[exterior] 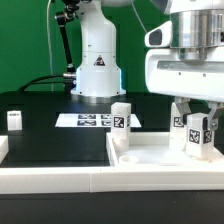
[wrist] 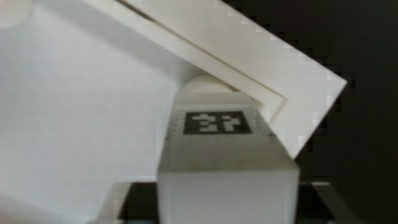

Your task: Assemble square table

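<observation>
Now my pincer (exterior: 196,124) pinches a leg (exterior: 197,140) and holds it standing straight up. The leg stands in the table top (exterior: 150,158), at its corner on the exterior view's right. I think it gets turned next, to screw it in.

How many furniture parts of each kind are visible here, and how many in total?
tabletop: 1
table legs: 4 (one apart at the exterior view's left, two upright at the tabletop's corners, one held in the tool)
Total: 5
</observation>
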